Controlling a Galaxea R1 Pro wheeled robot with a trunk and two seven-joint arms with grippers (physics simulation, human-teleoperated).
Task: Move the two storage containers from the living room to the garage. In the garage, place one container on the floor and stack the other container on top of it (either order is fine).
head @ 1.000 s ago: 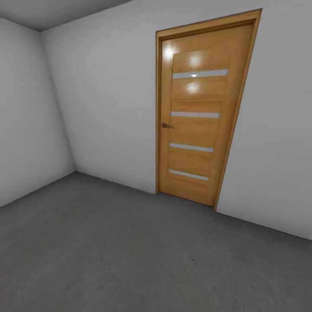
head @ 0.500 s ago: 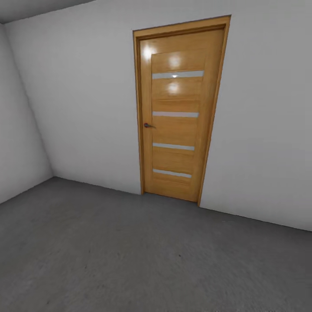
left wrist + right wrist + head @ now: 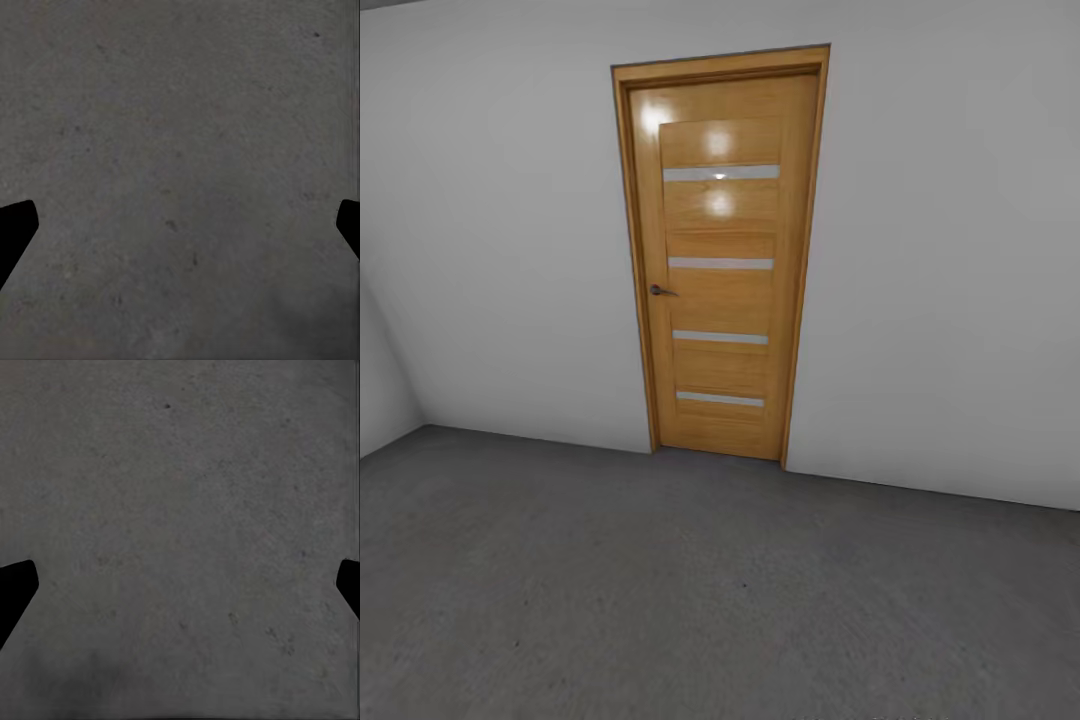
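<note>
A plain white wall (image 3: 960, 250) stands across the head view, above a dark speckled concrete floor (image 3: 710, 600). Set in the wall is a closed wooden door (image 3: 720, 260) with a small handle (image 3: 658, 291) on its edge. The left gripper (image 3: 180, 225) and right gripper (image 3: 180, 585) hang over bare floor, jaws spread wide and holding nothing. The storage containers are elsewhere; judged thin-walled, light and stiff, they are best gripped by a rim.
</note>
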